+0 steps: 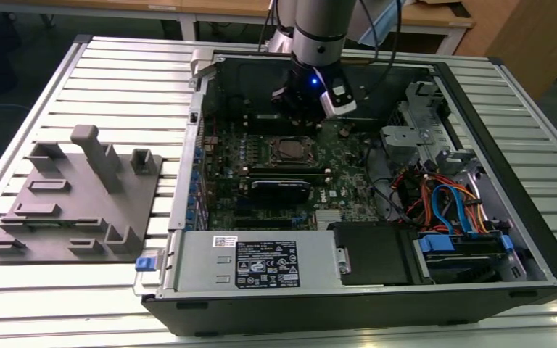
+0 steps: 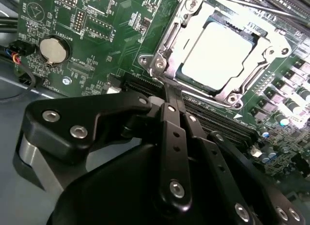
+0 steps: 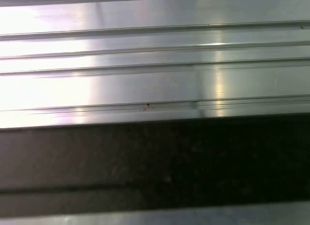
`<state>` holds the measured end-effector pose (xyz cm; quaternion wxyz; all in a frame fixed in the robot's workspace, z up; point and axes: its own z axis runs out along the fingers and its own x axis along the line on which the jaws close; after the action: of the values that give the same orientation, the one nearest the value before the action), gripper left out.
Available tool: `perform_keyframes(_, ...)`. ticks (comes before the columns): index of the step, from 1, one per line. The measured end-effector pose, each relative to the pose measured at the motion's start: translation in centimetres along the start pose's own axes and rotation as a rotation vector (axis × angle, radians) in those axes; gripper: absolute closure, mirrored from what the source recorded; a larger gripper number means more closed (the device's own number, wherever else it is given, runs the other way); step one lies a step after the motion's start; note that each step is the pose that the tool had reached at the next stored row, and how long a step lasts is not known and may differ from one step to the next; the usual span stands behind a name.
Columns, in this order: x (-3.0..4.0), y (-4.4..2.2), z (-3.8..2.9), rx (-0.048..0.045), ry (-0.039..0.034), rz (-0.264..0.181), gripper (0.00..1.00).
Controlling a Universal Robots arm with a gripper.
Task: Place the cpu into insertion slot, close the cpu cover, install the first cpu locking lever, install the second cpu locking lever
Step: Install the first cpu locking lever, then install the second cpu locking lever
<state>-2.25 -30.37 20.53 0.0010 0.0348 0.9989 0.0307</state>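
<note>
The open black computer case (image 1: 510, 290) lies on its side on the ribbed metal table (image 1: 114, 65), with the arm's black gripper (image 2: 169, 97) lowered inside over the green circuit board (image 2: 97, 41), fingers pressed together and holding nothing. Just beyond the fingertips sits the square silver-grey cpu (image 2: 218, 53) in its black-framed insertion slot (image 1: 289, 149), with the thin silvery cpu cover (image 2: 271, 46) framing it.

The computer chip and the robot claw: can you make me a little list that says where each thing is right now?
cpu: sitting in the insertion slot on the green board
cpu cover: down around the chip, framing it
gripper: fingers shut together, holding nothing, tips beside the socket's corner
computer case: lying open on the slatted table
grey fixture: on the table, exterior view's left
</note>
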Motion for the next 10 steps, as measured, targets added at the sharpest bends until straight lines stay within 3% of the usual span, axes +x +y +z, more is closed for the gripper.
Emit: perform_keyframes(10, -0.02, -0.28, 0.01, 0.0000, 0.0000, 0.000, 0.90)
